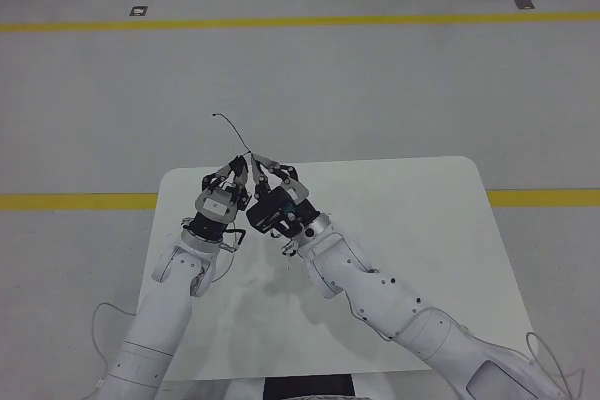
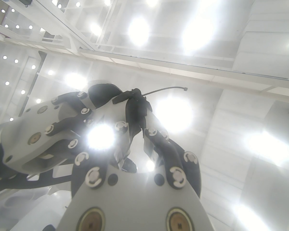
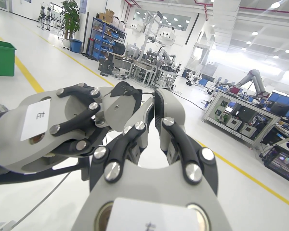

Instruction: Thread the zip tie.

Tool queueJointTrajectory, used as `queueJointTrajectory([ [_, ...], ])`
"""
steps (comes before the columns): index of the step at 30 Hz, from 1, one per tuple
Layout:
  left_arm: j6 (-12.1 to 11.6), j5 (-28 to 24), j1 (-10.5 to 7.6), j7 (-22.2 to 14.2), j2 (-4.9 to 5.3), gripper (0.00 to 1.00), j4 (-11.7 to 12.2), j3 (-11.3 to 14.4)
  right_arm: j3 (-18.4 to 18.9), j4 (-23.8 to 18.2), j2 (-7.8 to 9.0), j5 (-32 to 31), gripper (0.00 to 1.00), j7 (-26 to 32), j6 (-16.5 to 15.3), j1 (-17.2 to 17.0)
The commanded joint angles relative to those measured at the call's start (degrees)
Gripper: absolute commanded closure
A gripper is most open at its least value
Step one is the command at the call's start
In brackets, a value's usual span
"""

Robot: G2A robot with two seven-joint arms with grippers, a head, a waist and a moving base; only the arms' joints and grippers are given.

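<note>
Grey with black finger links, the left end effector (image 1: pixel 238 168) sits over the 12 o'clock edge of the white tabletop (image 1: pixel 410 230), on the 9 o'clock half of that edge. Its fingers are closed together on the black zip tie (image 1: pixel 236 135). In the left wrist view those fingertips (image 2: pixel 134 111) meet in a dark point. The thin strap leaves them in a shallow arc and ends in a small square head against the bright ceiling. Seen from above, this free length runs from the meeting point toward 11 o'clock, out past the tabletop edge and over the grey floor (image 1: pixel 400 100), with a slight hook at its far end. Just beside the left end effector, at its 3 o'clock, the right end effector (image 1: pixel 263 168) points its tips at the same spot, so the two sit almost nose to nose. The right wrist view shows its ribbed pads (image 3: pixel 158 108) pressed flat against each other, clamping the tie. A short stretch of the tie bridges the gap to the left tips. A yellow line (image 1: pixel 550 198) crosses the floor at 3 o'clock of the tabletop.
</note>
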Motion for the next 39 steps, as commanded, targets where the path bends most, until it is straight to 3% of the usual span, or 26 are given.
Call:
queueJointTrajectory([
  [1, 0.0, 0.0, 0.0, 0.0, 0.0, 1.0, 0.0, 0.0, -0.1, 0.0, 0.05, 0.0, 1.0, 0.0, 0.1, 0.0],
  [31, 0.0, 0.0, 0.0, 0.0, 0.0, 1.0, 0.0, 0.0, -2.5, -1.5, 2.89, 0.0, 1.0, 2.3, 2.4, 0.3],
  [32, 0.0, 0.0, 0.0, 0.0, 0.0, 1.0, 0.0, 0.0, -2.4, -1.7, 2.96, 0.0, 0.8, 2.3, 2.4, 0.3],
  [33, 0.0, 0.0, 0.0, 0.0, 0.0, 1.0, 0.0, 0.0, -2.4, -2.0, 3.03, 0.0, 0.71, 2.3, 2.4, 0.3],
  [36, 0.0, 0.0, 0.0, 0.0, 0.0, 1.0, 0.0, 0.0, -2.5, -2.3, 3.13, 0.0, 0.68, 2.4, 2.4, 0.5],
  [39, 0.0, 0.0, 0.0, 0.0, 0.0, 1.0, 0.0, 0.0, -2.7, -2.4, 3.12, 0.0, 0.73, 2.4, 2.4, 0.7],
])
